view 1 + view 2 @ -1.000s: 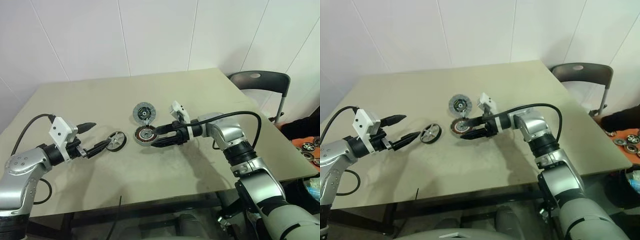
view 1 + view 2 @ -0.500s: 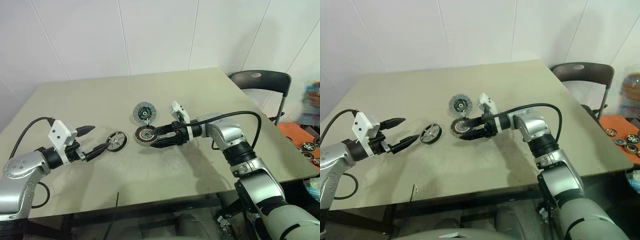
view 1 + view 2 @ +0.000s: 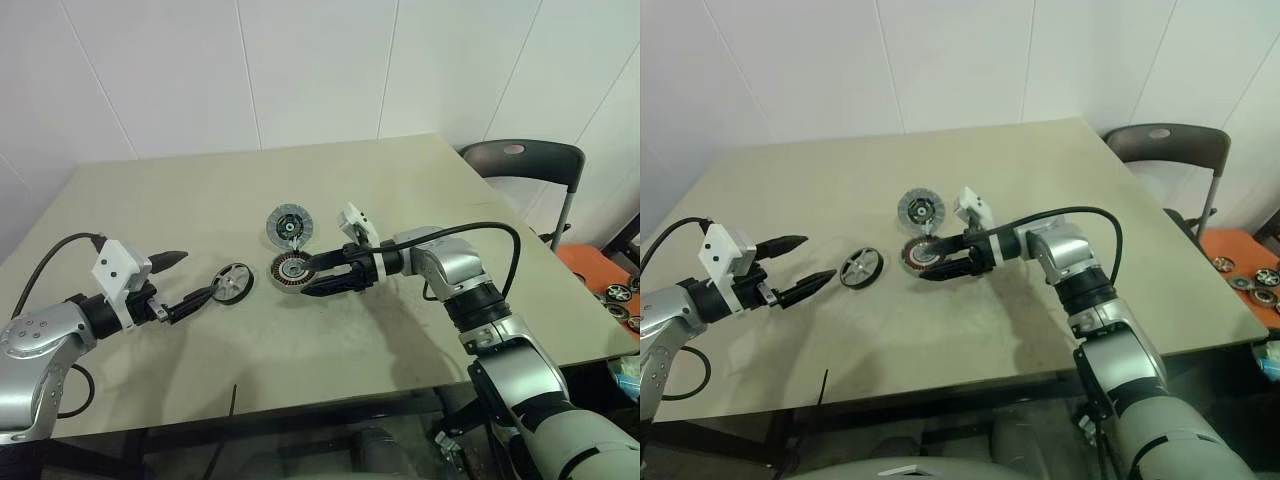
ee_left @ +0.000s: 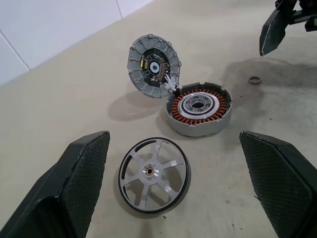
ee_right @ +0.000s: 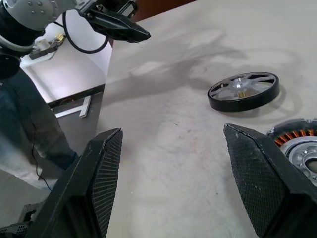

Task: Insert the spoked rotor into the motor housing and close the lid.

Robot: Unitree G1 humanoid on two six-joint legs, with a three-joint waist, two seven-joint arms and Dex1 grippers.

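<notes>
Just beyond spread left gripper (image 4: 173, 186): spoked rotor (image 4: 154, 174), untouched.

The counter (image 4: 74, 99) looks matt beige, faintly scuffed. The spoked rotor (image 4: 154, 174) has brushed silvery metal spokes inside a black, rubber-like rim. The motor housing (image 4: 199, 108) shows a dull cast-metal wall around glossy copper windings. The lid (image 4: 153, 66) is grey matt metal. Each hand's fingers (image 4: 74, 193) carry black pads with a fine knurled texture.
</notes>
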